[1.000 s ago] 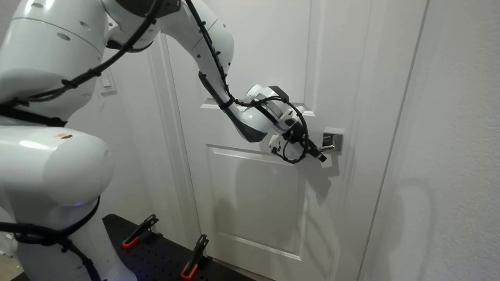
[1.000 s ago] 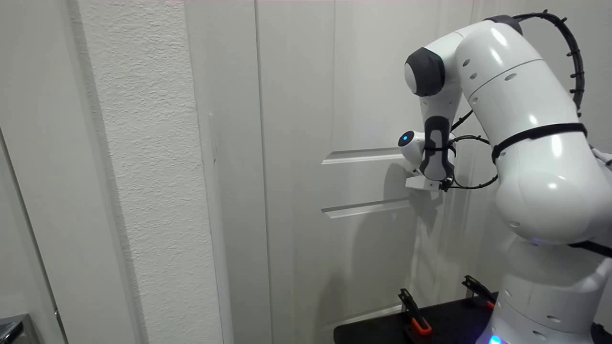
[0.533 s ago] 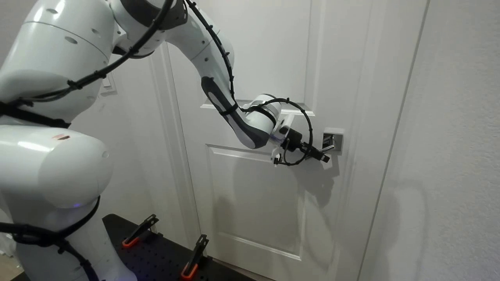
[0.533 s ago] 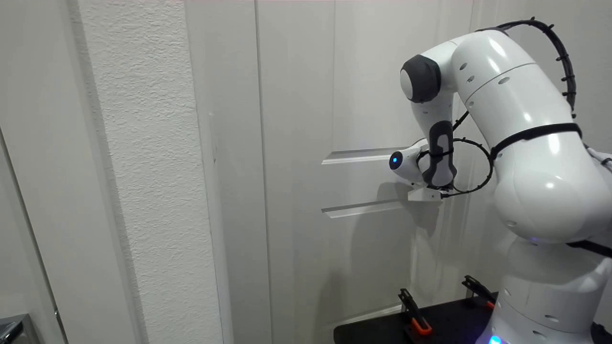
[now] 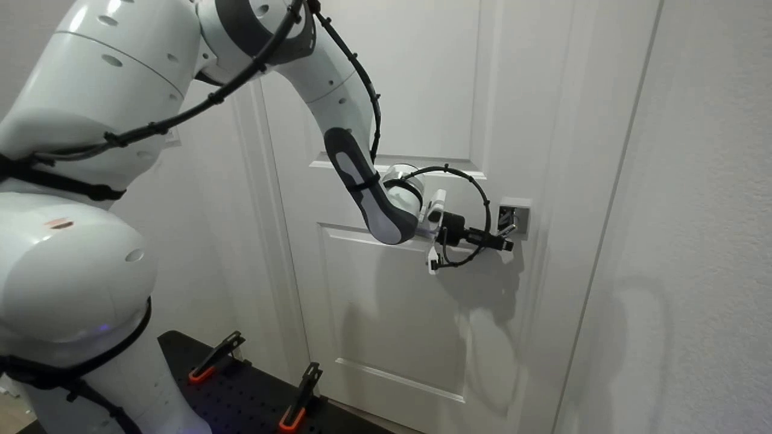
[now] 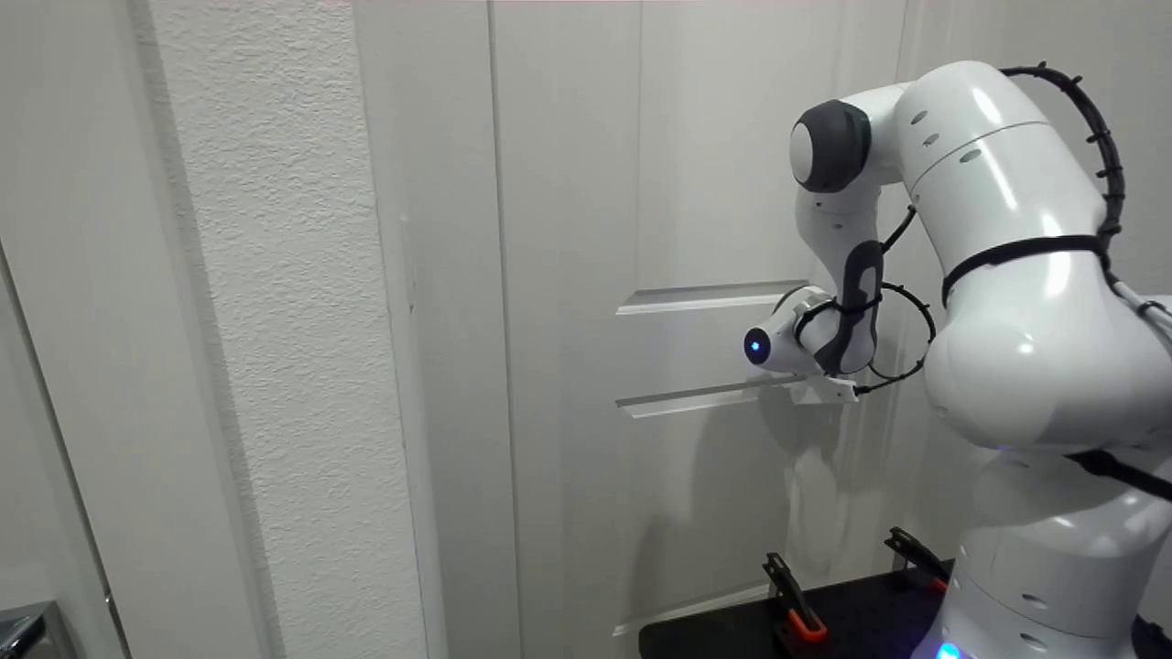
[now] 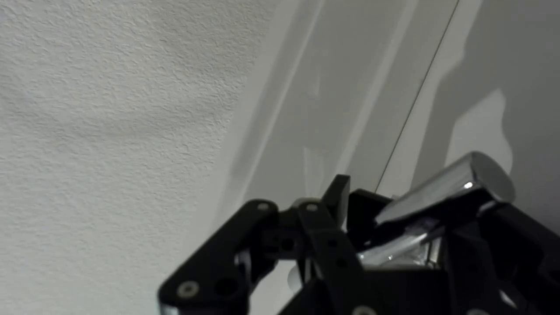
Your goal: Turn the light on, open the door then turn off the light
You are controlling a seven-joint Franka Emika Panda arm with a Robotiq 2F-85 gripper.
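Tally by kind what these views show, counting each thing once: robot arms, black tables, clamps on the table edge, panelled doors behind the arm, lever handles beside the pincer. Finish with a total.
Robot arms: 1
Black tables: 1
Clamps: 2
Panelled doors: 1
Lever handles: 1
Total: 6
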